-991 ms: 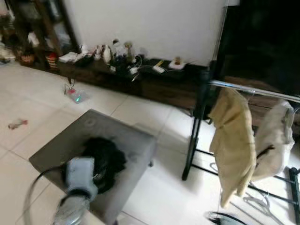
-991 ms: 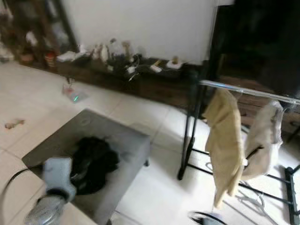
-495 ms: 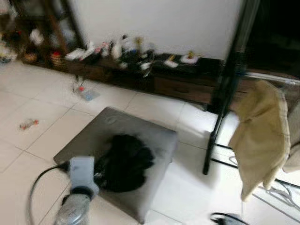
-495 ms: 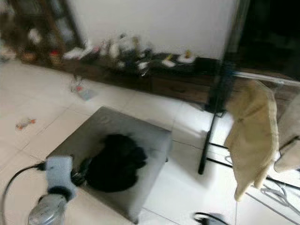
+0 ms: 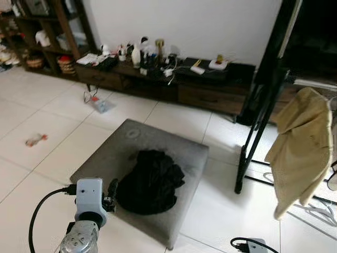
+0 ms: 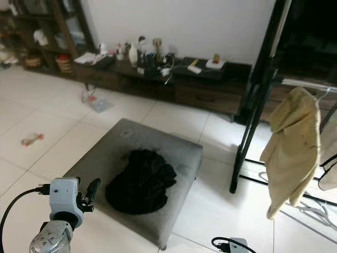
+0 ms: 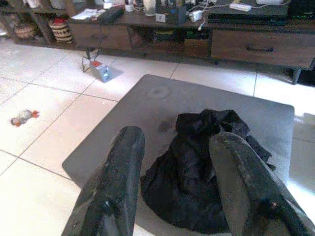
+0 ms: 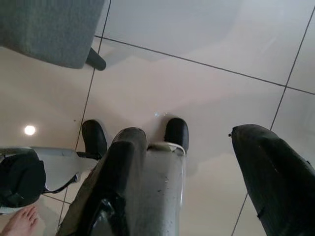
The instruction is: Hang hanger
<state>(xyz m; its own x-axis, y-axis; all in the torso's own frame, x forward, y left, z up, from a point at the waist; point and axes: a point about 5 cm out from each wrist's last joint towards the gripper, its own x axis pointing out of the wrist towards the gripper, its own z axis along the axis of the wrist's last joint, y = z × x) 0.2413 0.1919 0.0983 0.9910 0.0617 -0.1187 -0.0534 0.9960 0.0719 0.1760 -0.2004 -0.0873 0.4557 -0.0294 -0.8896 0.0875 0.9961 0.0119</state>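
Your left pincer (image 7: pixel 174 184) was raised at the near edge of the grey ottoman (image 5: pixel 121 153), fingers (image 7: pixel 118 182) spread apart with nothing between them, pointed at the black garment (image 5: pixel 151 181) heaped on the ottoman's middle. The pincer was near the garment, contact not visible. From the head view the left wrist unit (image 5: pixel 88 196) sat just off the ottoman's near-left corner, with a black cable (image 5: pixel 39 211) looping from it.

Your right pincer (image 8: pixel 197 187) hung low, aimed at the white tile floor (image 8: pixel 197 39), fingers (image 8: pixel 275 172) spread and empty. Its wrist view showed a silver leg with black feet (image 8: pixel 176 132), a corner of the ottoman (image 8: pixel 49 29) with its leg, and a person's bare toes (image 8: pixel 19 221) at the edge.

Task thing: you had no hanger in either pincer. A pale wire hanger (image 6: pixel 310 210) lay on the floor under the black garment rack (image 5: pixel 260 105), right of the ottoman and well apart from both pincers. A beige jacket (image 5: pixel 303 147) hung from the rack's rail, and a second pale garment (image 6: pixel 329 158) was at the frame edge beside it.

A dark low TV console (image 5: pixel 174 79) with bottles and clutter stood along the white wall behind. A small toy (image 5: pixel 36 139) lay on the floor left of the ottoman, and a small box (image 5: pixel 100 104) lay near the console.
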